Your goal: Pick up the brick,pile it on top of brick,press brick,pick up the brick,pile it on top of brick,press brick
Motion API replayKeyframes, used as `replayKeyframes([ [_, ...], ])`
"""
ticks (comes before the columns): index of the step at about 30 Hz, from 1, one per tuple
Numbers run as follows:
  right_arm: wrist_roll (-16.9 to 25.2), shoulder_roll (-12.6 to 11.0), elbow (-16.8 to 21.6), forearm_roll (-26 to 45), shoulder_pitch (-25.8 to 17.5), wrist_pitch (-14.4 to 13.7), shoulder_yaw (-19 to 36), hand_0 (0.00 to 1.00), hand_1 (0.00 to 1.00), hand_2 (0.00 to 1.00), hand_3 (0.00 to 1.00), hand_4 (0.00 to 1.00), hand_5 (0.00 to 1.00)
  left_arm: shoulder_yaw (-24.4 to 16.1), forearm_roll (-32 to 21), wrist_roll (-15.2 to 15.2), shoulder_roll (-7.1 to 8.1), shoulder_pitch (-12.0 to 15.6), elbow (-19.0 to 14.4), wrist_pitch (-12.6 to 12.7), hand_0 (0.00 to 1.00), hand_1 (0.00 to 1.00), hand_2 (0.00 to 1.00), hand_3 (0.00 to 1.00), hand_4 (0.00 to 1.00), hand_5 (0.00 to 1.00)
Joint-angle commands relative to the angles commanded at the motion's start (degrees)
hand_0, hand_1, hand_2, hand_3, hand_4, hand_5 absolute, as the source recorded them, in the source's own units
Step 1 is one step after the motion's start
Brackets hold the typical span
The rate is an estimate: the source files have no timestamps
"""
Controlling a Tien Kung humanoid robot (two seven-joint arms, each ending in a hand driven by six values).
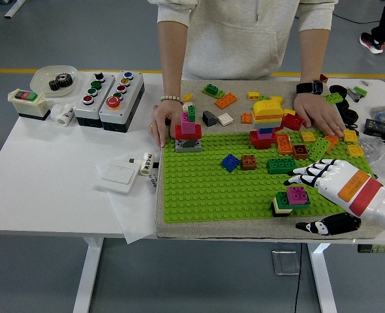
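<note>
A small stack [290,198] stands near the front right of the green baseplate [205,189]: a magenta brick on a dark green one over a cream and black base. My right hand [318,195], white with black fingertips, hovers just right of it, fingers spread and empty, thumb low by the plate's front edge. Loose bricks lie farther back: blue [230,162], brown [248,162] and green [280,165]. A red, pink and green tower [188,132] and a yellow-topped tower [267,120] stand at the back. The left arm is out of sight.
A person stands at the far side, one hand [161,124] resting by the red tower, the other [318,111] on loose bricks at the back right. Button boxes [107,98], a bowl [53,79] and a white switch plate [119,173] lie left of the plate.
</note>
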Motion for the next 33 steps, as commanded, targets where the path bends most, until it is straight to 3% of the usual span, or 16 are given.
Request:
replayKeyframes([
  [29, 0.7, 0.0, -0.2, 0.3, -1.7, -0.7, -0.2, 0.62, 0.618, 0.688, 0.601, 0.809, 0.474, -0.7, 1.3, 0.4, -0.1, 0.4, 0.0, -0.2, 0.791, 0.803, 0.764, 0.621, 0.679, 0.634],
  [33, 0.6, 0.0, -0.2, 0.6, -1.7, -1.9, 0.0, 0.619, 0.617, 0.671, 0.572, 0.799, 0.464, -0.8, 1.5, 0.4, -0.12, 0.5, 0.0, -0.2, 0.795, 0.805, 0.764, 0.622, 0.678, 0.634],
])
